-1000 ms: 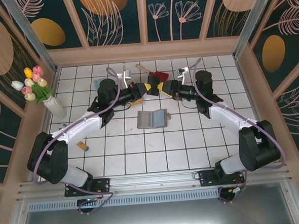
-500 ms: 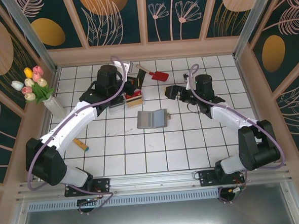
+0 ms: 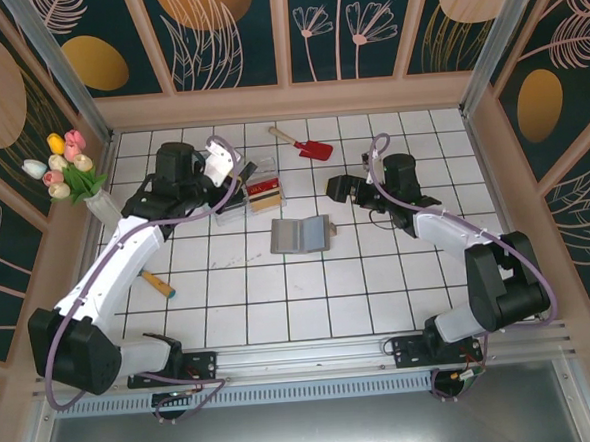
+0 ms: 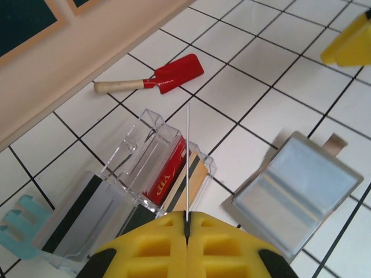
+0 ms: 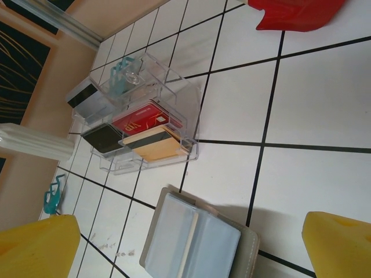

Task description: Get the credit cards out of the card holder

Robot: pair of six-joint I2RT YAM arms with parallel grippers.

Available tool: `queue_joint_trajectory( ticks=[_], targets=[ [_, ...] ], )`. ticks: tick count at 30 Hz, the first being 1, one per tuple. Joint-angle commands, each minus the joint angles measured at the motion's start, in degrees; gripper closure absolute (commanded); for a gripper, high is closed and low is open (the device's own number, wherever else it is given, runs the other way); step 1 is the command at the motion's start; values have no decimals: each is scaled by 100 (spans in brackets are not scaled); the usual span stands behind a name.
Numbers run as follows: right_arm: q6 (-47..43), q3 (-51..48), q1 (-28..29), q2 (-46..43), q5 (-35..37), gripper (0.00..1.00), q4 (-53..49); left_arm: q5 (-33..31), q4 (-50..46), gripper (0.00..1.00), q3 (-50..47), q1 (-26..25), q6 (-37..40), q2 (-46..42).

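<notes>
Yellow left claw [image 4: 186, 226] pressed together, pinching thin card [image 4: 188, 156] edge-on. Just ahead of tips: clear tray [image 4: 152, 120], red card [image 4: 168, 174] lying inside. Grey-blue card holder [image 4: 295, 197] open flat, ahead-right of claw. Right claw [image 5: 190, 231] spread wide, empty; card holder [image 5: 191, 252] on tiles just ahead, tray [image 5: 185, 98] farther out.

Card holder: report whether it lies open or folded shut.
Open. The card holder lies spread flat, both panels facing up, crease between them.
</notes>
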Motion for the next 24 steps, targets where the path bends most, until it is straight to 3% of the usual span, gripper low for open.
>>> queue_joint_trajectory(
  ticks=[1, 6, 12, 18, 24],
  targets=[
    [-148, -178, -28, -94, 215, 1, 286, 544, 198, 100, -288, 299, 731, -134],
    [-96, -461, -30, -6, 277, 1, 535, 1106, 500, 100, -459, 693, 790, -41],
    [-123, -495, -36, 5, 362, 1, 548, 490, -64, 100, -493, 806, 2041, 229],
    [-193, -505, -30, -3, 353, 1, 596, -68, -377, 100, -266, 888, 2691, 619],
    [-188, -505, -30, -25, 341, 1, 578, -234, -760, 100, 148, 891, 3332, 1332]
  ],
)
